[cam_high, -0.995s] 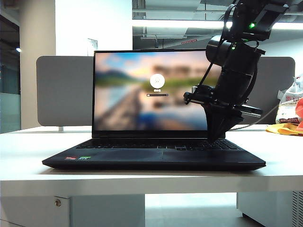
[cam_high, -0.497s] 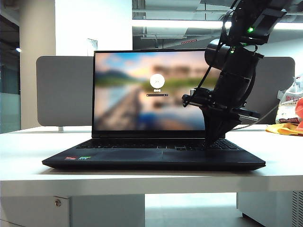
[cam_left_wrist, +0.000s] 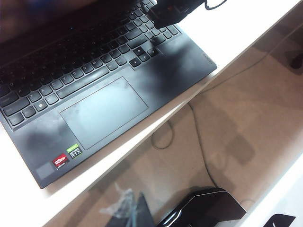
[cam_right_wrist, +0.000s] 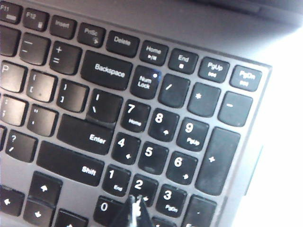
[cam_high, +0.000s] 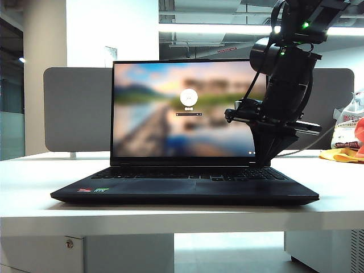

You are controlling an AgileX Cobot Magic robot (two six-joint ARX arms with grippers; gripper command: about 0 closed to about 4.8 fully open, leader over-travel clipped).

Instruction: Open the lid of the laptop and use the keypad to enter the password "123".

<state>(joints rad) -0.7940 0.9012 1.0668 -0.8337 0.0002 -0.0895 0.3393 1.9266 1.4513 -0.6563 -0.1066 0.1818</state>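
The laptop [cam_high: 182,190] sits open on the white table, its lid [cam_high: 148,114] upright and showing a blurred landscape login screen. My right gripper [cam_high: 263,165] points down at the right end of the keypad [cam_high: 170,173]. In the right wrist view its shut tip [cam_right_wrist: 136,205] lies at the near edge of the 2 key [cam_right_wrist: 142,184], between the 0 and the 3; whether it touches is unclear. The left wrist view shows the keypad [cam_left_wrist: 71,61] with the right gripper [cam_left_wrist: 163,14] over its far end. My left gripper [cam_left_wrist: 137,213] is a single dark point off the table's front edge, nearly shut, most likely on something thin.
A grey rounded divider [cam_high: 77,108] stands behind the laptop. A bag and yellow-orange items [cam_high: 347,142] lie at the table's right. The touchpad [cam_left_wrist: 104,111] and stickers [cam_left_wrist: 66,156] face the front edge. On the floor lie a cable [cam_left_wrist: 189,123] and a glossy black object [cam_left_wrist: 203,210].
The right gripper has shifted a little to the right over the number keys and stays shut. The lid and screen are unchanged.
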